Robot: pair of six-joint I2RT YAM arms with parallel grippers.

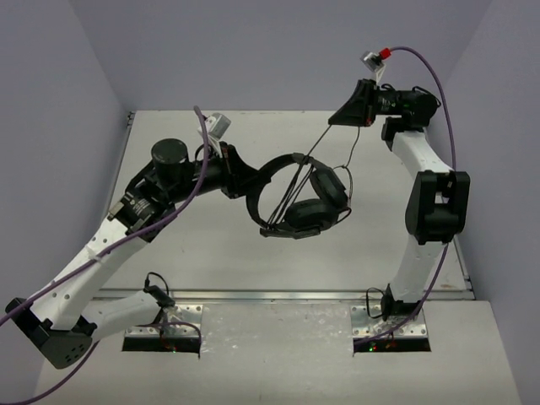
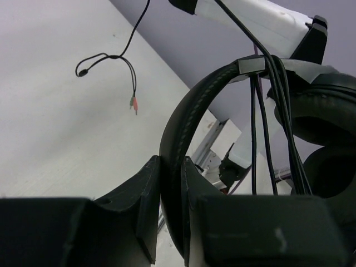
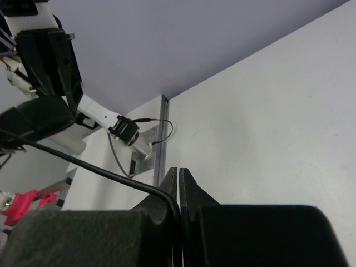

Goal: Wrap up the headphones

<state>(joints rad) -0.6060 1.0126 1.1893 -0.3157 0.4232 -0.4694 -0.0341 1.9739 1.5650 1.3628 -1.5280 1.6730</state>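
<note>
My left gripper [image 2: 171, 167] is squeezed tight on the thin padded band of the black over-ear headphones [image 1: 308, 202]. They hang in the air right in front of its fingers, above the white table [image 1: 211, 253]. My right gripper [image 3: 178, 173] is pressed together on the long thin black cable [image 1: 314, 145]. From there the cable runs straight and tight down to the headphones. They sit between my two grippers, much nearer the left one. Some loops of cable cross the band. The loose end with little plugs [image 2: 133, 103] seems to dangle under my right gripper, but it is too thin to be sure.
</note>
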